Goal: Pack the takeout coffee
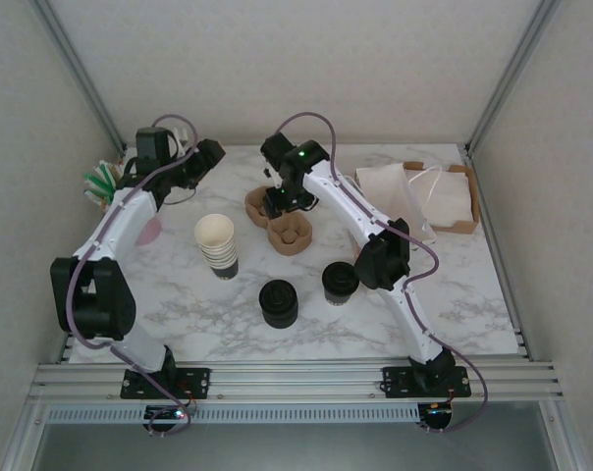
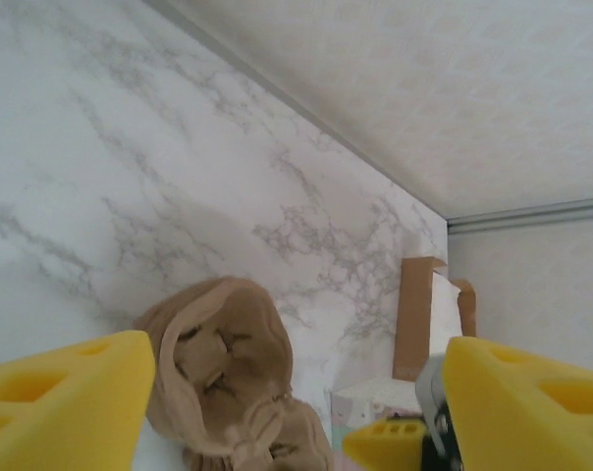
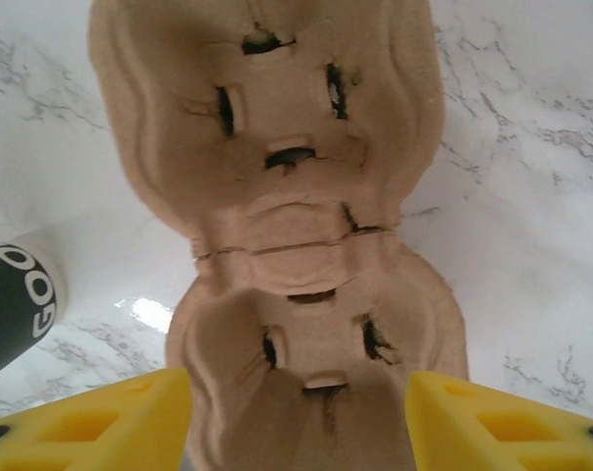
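The takeout coffee (image 1: 340,283), a small cup with a black lid and a dark body, stands upright at the front middle of the table, apart from both grippers. A brown pulp cup carrier (image 1: 289,234) lies behind it. My right gripper (image 1: 275,202) hangs over the carrier's far end. In the right wrist view it (image 3: 298,432) is open, and its yellow fingers (image 3: 90,422) stand on either side of the near well of the carrier (image 3: 277,147); I cannot tell whether they touch it. My left gripper (image 1: 196,160) is open at the back left, with nothing between its fingers (image 2: 71,397).
A stack of cream cups (image 1: 216,243) and a stack of black lids (image 1: 278,302) stand left of the coffee. A cardboard box (image 1: 465,201) with paper bags sits at the back right. Green items (image 1: 100,183) are by the left wall. A dark cup wall (image 3: 12,304) is close to the carrier.
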You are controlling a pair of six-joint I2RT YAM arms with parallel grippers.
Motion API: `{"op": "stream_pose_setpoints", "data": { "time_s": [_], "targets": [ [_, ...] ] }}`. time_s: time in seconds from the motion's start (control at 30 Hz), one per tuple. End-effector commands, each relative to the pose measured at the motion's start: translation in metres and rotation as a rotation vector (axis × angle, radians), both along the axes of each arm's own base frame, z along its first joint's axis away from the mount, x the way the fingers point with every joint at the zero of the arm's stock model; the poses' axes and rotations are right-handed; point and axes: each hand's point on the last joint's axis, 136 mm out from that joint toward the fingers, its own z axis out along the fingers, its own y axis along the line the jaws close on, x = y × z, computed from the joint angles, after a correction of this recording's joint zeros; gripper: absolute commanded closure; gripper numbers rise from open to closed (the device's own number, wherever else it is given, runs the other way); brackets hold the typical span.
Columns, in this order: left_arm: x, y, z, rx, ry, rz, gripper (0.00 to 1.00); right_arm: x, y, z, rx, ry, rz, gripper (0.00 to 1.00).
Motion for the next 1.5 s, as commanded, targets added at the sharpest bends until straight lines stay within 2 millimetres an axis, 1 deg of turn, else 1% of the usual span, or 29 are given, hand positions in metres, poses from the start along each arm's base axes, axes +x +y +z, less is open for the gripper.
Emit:
{"op": "stream_pose_setpoints", "data": {
  "time_s": [0.0, 0.1, 0.23, 0.53, 0.73, 0.9, 1.13, 1.47],
  "targets": [
    [-0.016, 0.003, -0.013, 0.015, 0.011, -0.002, 0.33, 0.006, 0.007, 0.002, 0.031, -0.015, 0.033, 0.41],
    [-0.026, 0.003, -0.028, 0.019, 0.040, -0.012, 0.44, 0.008, 0.008, -0.003, 0.026, -0.017, 0.040, 0.42],
    [-0.038, 0.002, -0.051, 0.024, 0.081, -0.024, 0.53, 0.011, 0.012, -0.007, 0.035, -0.017, 0.049, 0.43],
    [-0.053, 0.001, -0.088, 0.036, 0.150, -0.045, 0.66, 0.017, 0.019, -0.021, 0.038, -0.014, 0.059, 0.48],
    [-0.056, 0.001, -0.101, 0.052, 0.175, -0.057, 0.68, 0.020, 0.023, -0.029, 0.041, -0.011, 0.056, 0.51],
    [-0.055, 0.000, -0.104, 0.051, 0.178, -0.065, 0.67, 0.021, 0.027, -0.034, 0.053, -0.001, 0.056, 0.52],
    [-0.054, -0.002, -0.107, 0.050, 0.180, -0.072, 0.67, 0.021, 0.027, -0.042, 0.045, 0.010, 0.051, 0.52],
    [-0.056, -0.005, -0.120, 0.049, 0.202, -0.082, 0.66, 0.023, 0.027, -0.047, 0.040, 0.013, 0.045, 0.54]
  ]
}}
